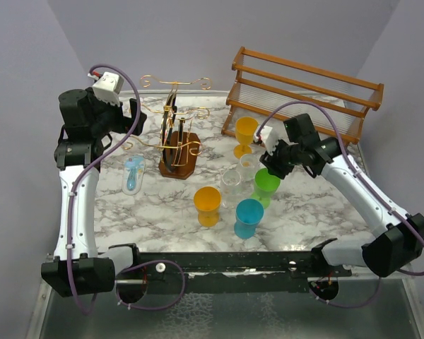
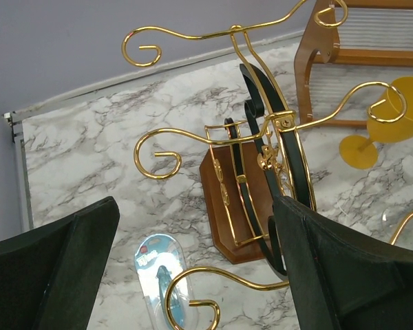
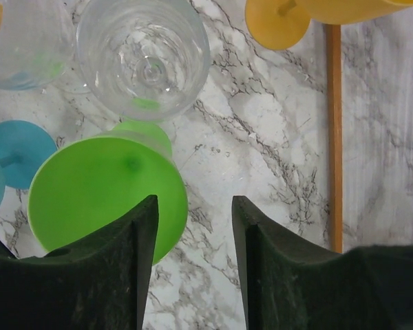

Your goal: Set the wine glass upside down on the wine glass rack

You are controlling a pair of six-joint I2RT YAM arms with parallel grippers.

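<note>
Right up against the lens, two dark fingers (image 3: 89,275) of the right tool (image 3: 195,206) frame the shot. They stand apart with nothing pinched, and bare marble table (image 3: 275,151) shows through the gap. Under the left-hand finger sits the green wine glass (image 3: 89,192), upright, bowl open to us, its rim edging into the gap from the nine o'clock side. Whether that finger is dipped inside the bowl or only hanging above it, I can't say from this angle. From overhead, the glass stands at about four o'clock from the wine glass rack (image 1: 178,138), well apart from it. It's in a tight huddle: on the wrist camera a clear glass (image 3: 144,58) sits just beside it at twelve o'clock and a blue goblet (image 3: 17,151) at nine. At the rack's nine o'clock the left tool (image 2: 193,206) hovers, jaws spread wide, holding nothing, with the gold scrolls right in front of it. Now the handling: this glass looks like light, stiff, smooth plastic, so slipping and tipping worry me more than breakage. My call is a pinch across the bowl wall near the rim. That leaves stem and foot free, since the foot must slide onto a scroll arm once the glass is turned over. The neighbours are the risk; one nudge could topple that clear glass.
</note>
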